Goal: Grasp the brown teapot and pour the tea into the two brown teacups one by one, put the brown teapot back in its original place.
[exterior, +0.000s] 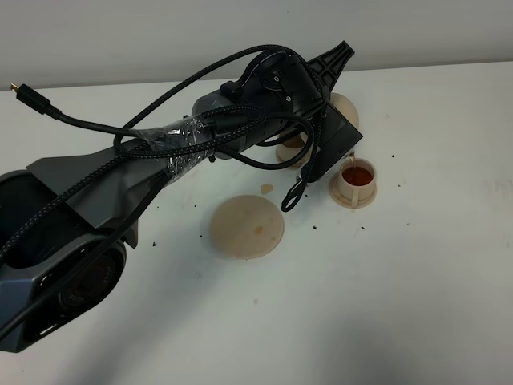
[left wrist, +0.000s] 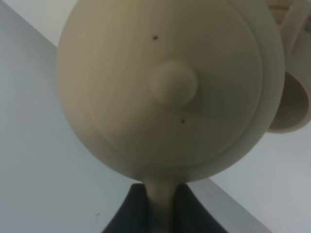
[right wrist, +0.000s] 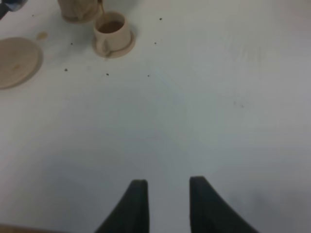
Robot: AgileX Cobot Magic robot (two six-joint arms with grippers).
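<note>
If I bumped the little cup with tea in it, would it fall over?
Probably not easily: the teacup has a wide flared base, so it would likely slide rather than tip. The tea inside might slosh out with a hard shove. It looks hard and smooth, so possibly slippery on the white table.

Setup was just a plain white tabletop (exterior: 417, 305) with a bare pale wall (exterior: 160, 32) right behind it. Light was soft and even, and tiny dark specks (exterior: 393, 156) were scattered over the surface.
</note>
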